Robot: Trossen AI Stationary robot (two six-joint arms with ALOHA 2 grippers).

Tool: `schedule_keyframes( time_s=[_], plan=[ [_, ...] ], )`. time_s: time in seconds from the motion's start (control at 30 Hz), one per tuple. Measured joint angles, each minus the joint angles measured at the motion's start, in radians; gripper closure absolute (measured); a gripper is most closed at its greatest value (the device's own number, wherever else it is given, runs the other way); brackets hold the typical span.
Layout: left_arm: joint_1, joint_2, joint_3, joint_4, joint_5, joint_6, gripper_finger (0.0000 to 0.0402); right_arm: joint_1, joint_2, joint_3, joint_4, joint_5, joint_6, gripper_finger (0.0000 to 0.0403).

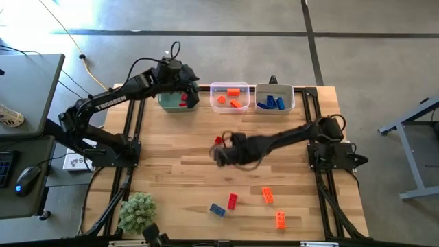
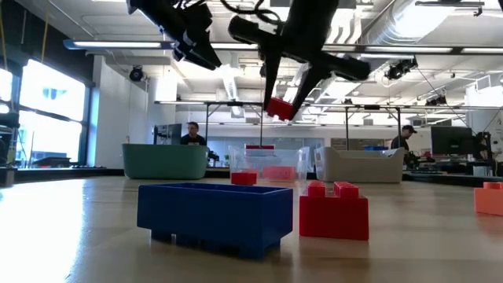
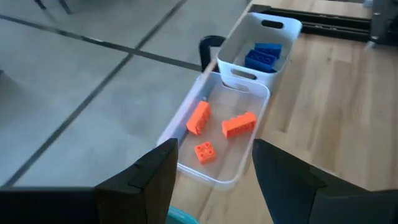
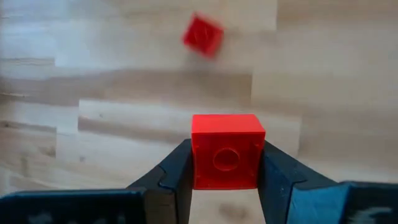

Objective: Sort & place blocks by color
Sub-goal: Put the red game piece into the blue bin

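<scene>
Red block [image 4: 225,151] is clamped in the right tool [image 4: 225,180] above the table [image 1: 178,171], probably bound for the green bin [image 1: 171,103], where the left tool [image 3: 211,180] hovers released.

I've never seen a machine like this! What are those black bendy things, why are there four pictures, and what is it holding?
They are two robot arms at a wooden table. One picture looks down from above, one looks across the tabletop, and two come from cameras on the arms' wrists. The right gripper has its fingers shut on a red block, lifted above the table. The left gripper is open over the green bin. Beside it, a clear bin holds orange blocks and a grey bin holds blue ones. More red, blue and orange blocks lie loose on the table, near a fuzzy green ball.
</scene>
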Motion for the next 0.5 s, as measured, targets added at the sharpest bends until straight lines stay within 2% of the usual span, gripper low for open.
schedule_keyframes(
  time_s=[0.27,0.5],
  plan=[
    [0.031,0.0,0.0,-0.049,0.052,-0.065,0.0206,-0.21,-0.073,0.0,0.025,-0.088,-0.503,0.0289],
    [0.092,0.0,0.0,-0.067,0.232,-0.202,0.0206,-0.385,-0.116,0.0,0.127,-0.244,-0.901,0.0289]
  ],
)
